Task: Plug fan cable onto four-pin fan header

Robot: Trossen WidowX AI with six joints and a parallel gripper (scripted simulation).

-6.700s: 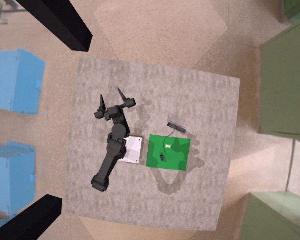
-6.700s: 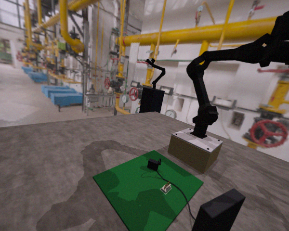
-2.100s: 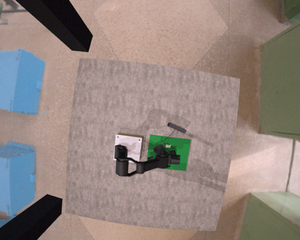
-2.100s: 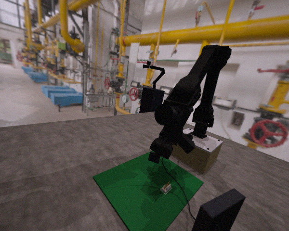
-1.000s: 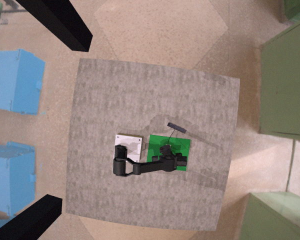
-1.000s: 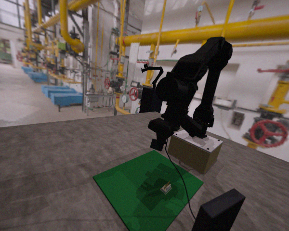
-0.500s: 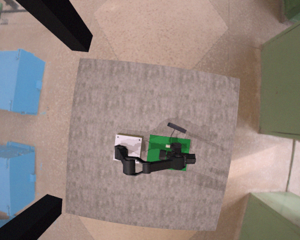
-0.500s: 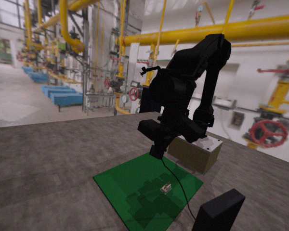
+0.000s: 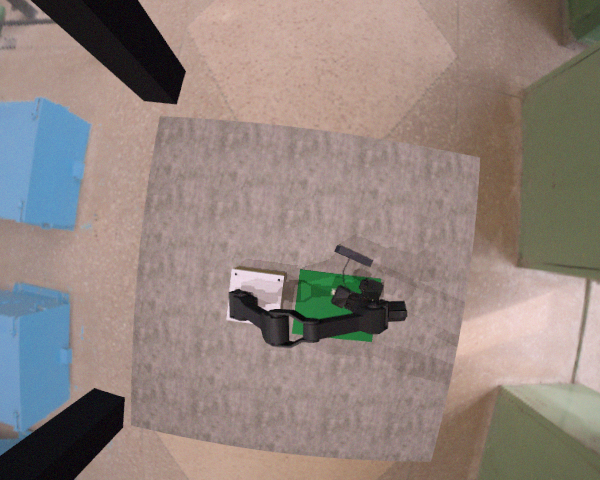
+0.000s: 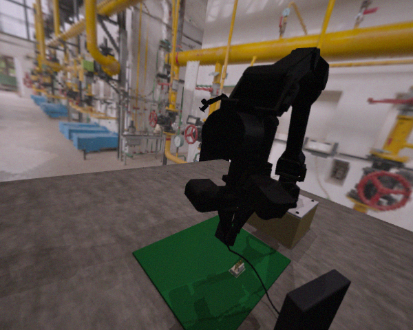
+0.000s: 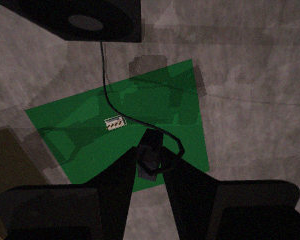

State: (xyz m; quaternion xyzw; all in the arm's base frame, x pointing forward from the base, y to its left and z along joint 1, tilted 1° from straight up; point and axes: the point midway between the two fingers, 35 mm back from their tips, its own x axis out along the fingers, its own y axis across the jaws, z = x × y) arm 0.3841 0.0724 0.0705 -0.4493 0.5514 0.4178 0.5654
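My gripper [image 10: 226, 238] [image 11: 148, 150] is shut on the dark plug [image 11: 149, 167] at the end of the fan's cable, and holds it above the green board [image 9: 306, 304] [image 10: 171, 251] [image 11: 192, 80]. The white four-pin header [image 9: 333, 292] [image 10: 237, 268] [image 11: 115, 123] stands on the board with its pins bare, apart from the plug. In the wrist view it lies up and left of the fingertips. The thin black cable [image 10: 257, 273] [image 11: 104, 75] loops from the plug to the dark fan [image 9: 353, 255] [image 10: 315, 300] [image 11: 107, 17], which stands upright beside the board.
A box with a white top [image 9: 256, 281] [image 10: 308, 205] and brownish sides stands beside the board, under part of the arm in the top view. The grey table [image 9: 290, 196] [image 10: 57, 230] carries everything. The fan stands close to the board's edge.
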